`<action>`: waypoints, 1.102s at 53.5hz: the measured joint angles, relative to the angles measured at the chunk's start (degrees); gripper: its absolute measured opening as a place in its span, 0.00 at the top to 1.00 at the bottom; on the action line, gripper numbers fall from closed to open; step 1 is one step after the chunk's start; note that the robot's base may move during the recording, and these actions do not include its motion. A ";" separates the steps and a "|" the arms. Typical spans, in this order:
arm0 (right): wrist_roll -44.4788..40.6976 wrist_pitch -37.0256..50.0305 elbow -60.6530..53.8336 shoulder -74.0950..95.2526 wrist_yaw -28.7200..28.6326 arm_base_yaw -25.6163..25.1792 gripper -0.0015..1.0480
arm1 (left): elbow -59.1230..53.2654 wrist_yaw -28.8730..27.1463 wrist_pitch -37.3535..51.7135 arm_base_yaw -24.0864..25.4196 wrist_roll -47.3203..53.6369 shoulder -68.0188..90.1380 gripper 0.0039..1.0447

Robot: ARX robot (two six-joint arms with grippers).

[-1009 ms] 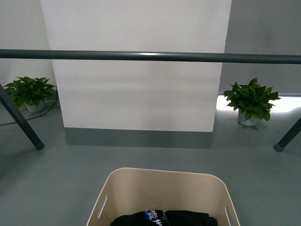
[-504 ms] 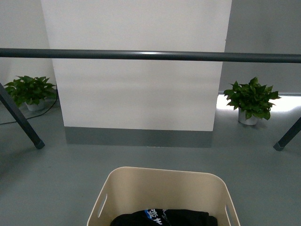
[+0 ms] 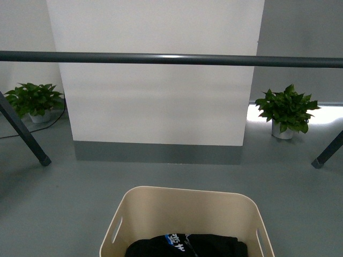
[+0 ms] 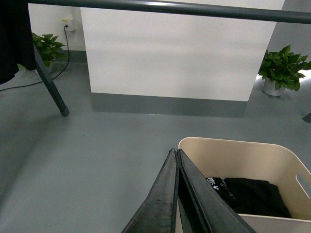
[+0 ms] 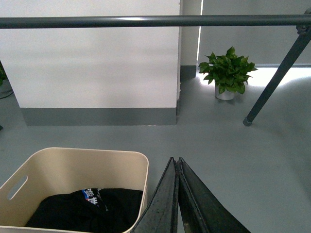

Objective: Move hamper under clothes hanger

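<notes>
While its near end is cut off in the front view, the hamper (image 3: 187, 214) sits on the floor short of the clothes hanger (image 3: 171, 59), in the same spot as before. Left gripper (image 4: 176, 154) and right gripper (image 5: 175, 162) are clenched, empty.

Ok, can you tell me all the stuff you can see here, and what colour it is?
hamper: one, beige, on the floor, nearest the camera.
black clothes: a heap, inside the hamper.
clothes hanger: one, dark grey, bar crossing above the floor beyond the hamper.
potted plants: two, green, one far left, one far right.
wall panel: one, white, behind the bar.
floor: grey.
left gripper: black, shut.
right gripper: black, shut.
</notes>
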 joint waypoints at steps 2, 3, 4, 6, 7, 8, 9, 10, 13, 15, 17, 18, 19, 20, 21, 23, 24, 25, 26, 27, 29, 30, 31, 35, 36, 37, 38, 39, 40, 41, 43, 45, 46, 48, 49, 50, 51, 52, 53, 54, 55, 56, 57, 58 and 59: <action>0.02 -0.94 0.00 -0.98 0.00 0.00 0.98 | 0.00 0.00 -1.07 0.00 0.00 -1.09 0.97; 0.00 -1.11 0.00 -1.16 0.00 0.00 0.98 | 0.00 0.00 -1.27 0.00 0.00 -1.29 0.97; 0.02 -1.46 0.00 -1.49 0.00 0.00 0.98 | 0.00 0.00 -1.68 0.00 0.00 -1.70 0.97; 0.02 -1.99 0.00 -2.03 0.00 0.00 0.98 | 0.00 0.00 -2.29 0.00 0.00 -2.32 0.97; 0.02 -2.32 0.00 -2.36 0.00 0.00 0.98 | 0.00 0.00 -2.69 0.00 0.00 -2.71 0.97; 0.02 -2.49 0.00 -2.54 0.00 0.00 0.98 | 0.00 0.00 -2.89 0.00 0.00 -2.91 0.97; 0.00 -2.84 0.00 -2.86 0.00 0.00 0.98 | 0.00 0.00 -3.26 0.00 0.00 -3.28 0.97; 0.02 -2.99 0.00 -3.02 0.00 0.00 0.98 | 0.00 0.00 -3.43 0.00 0.00 -3.45 0.97; 0.02 -3.89 0.00 -3.91 0.00 0.00 0.98 | 0.00 0.00 -4.48 0.00 0.00 -4.50 0.97; 0.00 -4.59 0.00 -4.61 0.00 0.00 0.98 | 0.00 0.00 -5.29 0.00 0.00 -5.31 0.97; 0.00 -5.09 0.00 -5.14 0.00 0.00 0.98 | 0.00 0.00 -5.92 0.00 0.00 -5.95 0.97; 0.02 -5.38 0.00 -5.42 0.00 0.00 0.98 | 0.00 0.00 -6.23 0.00 0.00 -6.23 0.97; 0.02 -5.62 0.00 -5.66 0.00 0.00 0.98 | 0.00 0.00 -6.51 0.00 0.00 -6.54 0.97; 0.00 -6.08 0.00 -6.08 0.00 0.00 0.98 | 0.00 0.00 -6.80 0.00 0.00 -6.82 0.97; 0.02 -8.92 0.07 -8.33 0.02 0.00 0.98 | 0.00 0.00 -7.21 0.00 0.00 -7.23 0.97; 0.00 -13.38 0.04 -11.45 0.00 0.00 0.98 | 0.00 0.00 -7.76 0.00 0.00 -7.78 0.97; 0.02 -14.88 0.04 -12.81 0.00 0.00 0.98 | 0.00 -0.02 -8.02 0.00 0.02 -8.04 0.97; 0.00 -15.45 0.04 -13.79 0.00 0.00 0.98 | 0.00 -0.04 -8.28 0.00 0.02 -8.26 0.97; 0.02 -15.63 0.04 -14.71 0.00 0.00 0.98 | 0.00 -0.02 -8.92 0.00 0.00 -8.92 0.97; 0.02 -15.65 0.04 -15.04 0.00 0.00 0.98 | 0.02 -0.02 -9.68 0.00 0.02 -9.60 0.97; 0.02 -15.67 0.04 -15.56 0.00 0.00 0.98 | 0.02 0.13 -15.45 0.00 0.02 -13.68 0.97; 0.02 -15.82 0.04 -15.56 0.02 0.00 0.98 | 0.02 0.02 -16.96 0.00 0.02 -15.08 0.97; 0.02 -15.91 0.04 -15.56 0.04 0.00 0.98 | 0.02 0.02 -17.77 -0.02 0.02 -16.39 0.97; 0.02 -15.96 0.04 -15.58 -0.11 0.00 0.98 | 0.02 -0.04 -18.32 0.00 0.02 -17.97 0.97; 0.02 -15.96 0.04 -15.61 -0.13 0.02 0.98 | 0.02 -0.02 -18.36 0.00 0.02 -17.97 0.97; 0.02 -15.96 0.04 -15.61 -0.15 0.02 0.98 | 0.02 -0.02 -18.43 0.00 0.02 -17.99 0.97; 0.02 -15.96 0.04 -15.61 -0.13 0.02 0.98 | 0.02 0.02 -18.43 0.00 0.02 -17.99 0.97; 0.02 -15.96 0.04 -15.61 -0.11 0.02 0.98 | 0.02 0.02 -18.43 0.00 0.02 -18.03 0.97; 0.02 -15.96 0.04 -15.61 -0.09 0.02 0.98 | 0.02 0.02 -18.43 0.00 0.02 -18.03 0.97; 0.02 -15.96 0.04 -15.61 -0.09 0.02 0.98 | 0.02 0.02 -18.43 0.00 0.02 -18.03 0.97; 0.02 -15.96 0.04 -15.61 -0.11 0.00 0.98 | 0.02 0.00 -18.43 0.00 0.02 -18.03 0.97; 0.02 -15.96 0.04 -15.61 -0.13 0.00 0.98 | 0.02 0.00 -18.43 0.00 0.02 -18.03 0.97; 0.02 -15.96 0.04 -15.61 -0.13 0.00 0.98 | 0.02 0.00 -18.43 0.00 0.02 -18.05 0.97; 0.02 -15.96 0.04 -15.61 -0.13 0.02 0.98 | 0.02 0.00 -18.43 0.00 0.02 -18.05 0.97; 0.02 -15.96 0.04 -15.61 -0.13 0.00 0.98 | 0.02 0.02 -18.43 0.00 0.00 -18.05 0.96; 0.02 -15.96 0.04 -15.61 -0.13 0.02 0.98 | 0.02 0.00 -18.43 0.00 0.02 -18.05 0.92; -0.02 -15.96 0.04 -15.61 -0.11 0.02 0.97 | 0.02 0.00 -18.43 0.00 0.02 -18.05 0.89; 0.00 -15.96 0.04 -15.61 -0.11 0.00 0.92 | 0.02 0.00 -18.43 0.00 0.02 -18.08 0.84; 0.00 -15.96 0.04 -15.61 -0.11 0.00 0.90 | 0.02 0.00 -18.43 0.00 0.02 -18.08 0.82; 0.02 -15.96 0.04 -15.61 -0.11 0.02 0.87 | 0.02 0.00 -18.43 0.00 0.02 -18.08 0.79; 0.00 -15.96 0.04 -15.61 -0.13 0.02 0.85 | 0.02 0.00 -18.43 0.00 0.02 -18.08 0.77; 0.02 -15.96 0.04 -15.61 -0.13 0.02 0.84 | 0.02 0.00 -18.43 0.00 0.02 -18.08 0.75; 0.00 -15.96 0.04 -15.61 -0.13 0.02 0.80 | 0.02 0.00 -18.43 0.00 0.02 -18.08 0.72; 0.00 -15.96 0.04 -15.61 -0.13 0.02 0.78 | 0.02 0.00 -18.43 0.00 0.02 -18.08 0.70; 0.00 -15.96 0.04 -15.61 -0.13 0.02 0.75 | 0.02 0.00 -18.43 0.00 0.02 -18.08 0.66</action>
